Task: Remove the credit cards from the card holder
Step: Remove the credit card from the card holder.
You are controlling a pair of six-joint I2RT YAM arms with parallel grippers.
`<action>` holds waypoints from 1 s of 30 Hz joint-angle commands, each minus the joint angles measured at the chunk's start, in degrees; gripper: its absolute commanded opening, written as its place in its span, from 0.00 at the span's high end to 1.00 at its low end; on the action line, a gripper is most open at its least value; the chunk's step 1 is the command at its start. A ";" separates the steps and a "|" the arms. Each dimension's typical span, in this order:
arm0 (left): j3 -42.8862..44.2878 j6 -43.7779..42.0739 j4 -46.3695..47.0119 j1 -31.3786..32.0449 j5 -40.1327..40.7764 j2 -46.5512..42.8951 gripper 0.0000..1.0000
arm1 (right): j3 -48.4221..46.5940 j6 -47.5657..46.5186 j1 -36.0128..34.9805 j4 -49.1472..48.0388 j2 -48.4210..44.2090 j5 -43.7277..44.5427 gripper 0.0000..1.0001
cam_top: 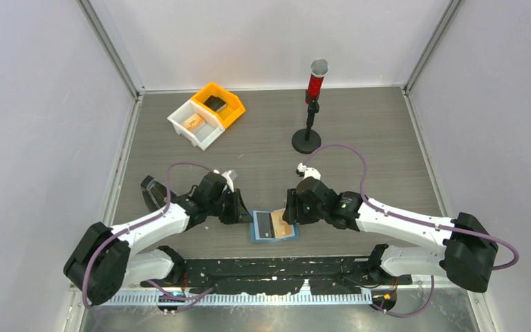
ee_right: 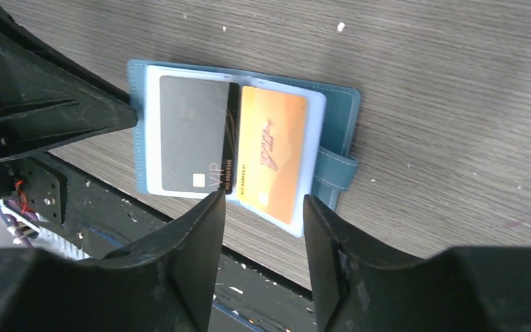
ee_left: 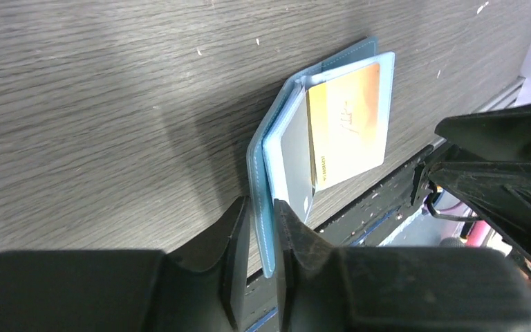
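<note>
The holder [ee_right: 340, 117] lies open on the desk [ee_right: 422, 69], between the two tools. Both cards sit in its clear pockets, the dark card [ee_right: 193, 131] toward the left tool [ee_left: 261, 207] and the orange card [ee_right: 273, 152] just ahead of the right tool [ee_right: 263, 200].

The left tool's jaws stand narrow around the cover's outer edge, probably to anchor the holder while a card is drawn. Whether they pinch it, I cannot tell. The right tool is released and empty, its jaws straddling the orange card's near end.

Both arms reach low and inward, wrists facing across the holder.
</note>
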State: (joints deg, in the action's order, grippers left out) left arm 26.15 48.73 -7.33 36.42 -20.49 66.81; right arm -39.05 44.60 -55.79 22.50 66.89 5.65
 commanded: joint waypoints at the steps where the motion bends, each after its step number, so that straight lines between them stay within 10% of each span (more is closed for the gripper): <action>1: 4.25 -2.37 -6.76 0.27 4.69 -3.93 0.75 | -1.10 -1.11 -0.02 -5.55 -0.55 -2.80 0.51; 30: 3.81 9.48 20.34 3.83 -8.27 14.83 0.71 | 12.22 0.63 6.37 -22.24 5.80 -13.22 0.67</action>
State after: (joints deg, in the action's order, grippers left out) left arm 30.04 56.66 5.48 40.07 -26.94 78.65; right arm -28.12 45.06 -49.80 2.02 73.97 -8.10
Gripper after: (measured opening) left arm 0.292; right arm 0.331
